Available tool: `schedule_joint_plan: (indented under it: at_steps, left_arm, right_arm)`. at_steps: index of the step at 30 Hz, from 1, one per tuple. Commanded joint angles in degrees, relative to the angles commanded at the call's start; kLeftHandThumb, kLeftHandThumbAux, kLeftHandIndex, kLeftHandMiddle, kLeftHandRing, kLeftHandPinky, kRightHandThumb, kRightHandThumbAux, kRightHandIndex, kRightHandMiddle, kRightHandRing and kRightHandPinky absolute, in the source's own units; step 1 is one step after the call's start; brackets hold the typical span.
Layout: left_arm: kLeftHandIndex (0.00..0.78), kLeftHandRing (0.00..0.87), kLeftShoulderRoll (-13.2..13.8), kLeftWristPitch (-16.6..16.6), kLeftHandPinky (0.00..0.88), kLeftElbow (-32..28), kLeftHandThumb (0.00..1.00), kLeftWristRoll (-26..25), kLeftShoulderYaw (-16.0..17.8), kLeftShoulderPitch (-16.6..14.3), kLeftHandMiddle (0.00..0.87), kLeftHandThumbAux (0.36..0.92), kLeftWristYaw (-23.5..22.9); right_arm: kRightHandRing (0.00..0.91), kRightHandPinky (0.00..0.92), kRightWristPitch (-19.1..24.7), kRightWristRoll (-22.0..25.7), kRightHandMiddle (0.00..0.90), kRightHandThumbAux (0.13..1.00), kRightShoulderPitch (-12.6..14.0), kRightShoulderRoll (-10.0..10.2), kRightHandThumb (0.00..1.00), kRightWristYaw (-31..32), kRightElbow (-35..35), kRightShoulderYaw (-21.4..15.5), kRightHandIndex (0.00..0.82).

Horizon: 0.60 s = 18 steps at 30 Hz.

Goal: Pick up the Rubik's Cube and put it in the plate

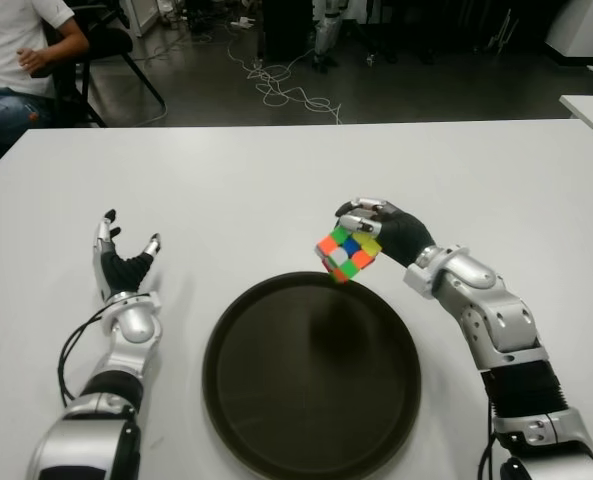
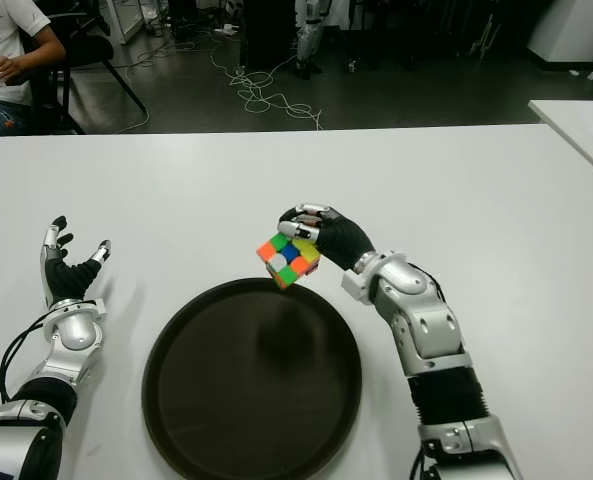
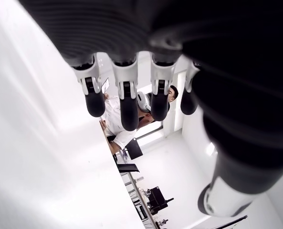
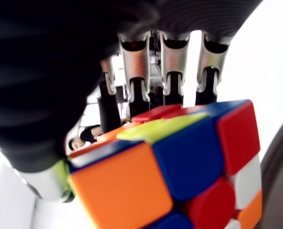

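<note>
In the left eye view, the right hand is clamped on the Rubik's Cube and holds it in the air at the far rim of the dark round plate, which sits on the white desk near the robot. The cube is tilted, one corner pointing down, and seems to hang just over the plate's far edge rather than its middle. The left hand shows to the left of the plate, fingers spread and holding nothing. A seated person is in the far left corner, beyond the desk.

The right eye view gives the same layout: cube lifted, not touching the plate, the forearm reaching in from the right.

The left wrist view shows its own fingers straight and apart, with nothing between them.

The right wrist view shows the cube filling the frame, fingers wrapped over its far side, and a sliver of the plate's rim at the edge.

Judging by this, the pick-up is done and the carry is in hand. The next move calls for bringing the cube nearer, over the plate's centre, lowering it until it rests on the plate, then releasing the grip.
</note>
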Motion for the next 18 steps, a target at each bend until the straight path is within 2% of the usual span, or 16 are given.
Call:
schedule_joint_plan:
  at_steps: [11,18]
  left_arm:
    - [0.078,0.090,0.20,1.07,0.070,-0.03,0.000,0.48,-0.38,-0.11,0.101,0.729,0.57]
    - [0.075,0.088,0.05,1.40,0.066,-0.13,0.000,0.13,-0.13,-0.12,0.102,0.747,0.42]
  right_arm:
    - [0.804,0.801,1.35,-0.34,0.805,0.718,-0.02,-1.40,0.708,4.20,-1.11,2.53,0.439]
    - [0.799,0.799,1.91,-0.23,0.800,0.718,0.32,-1.74,0.707,6.18,-1.82,3.82,0.438]
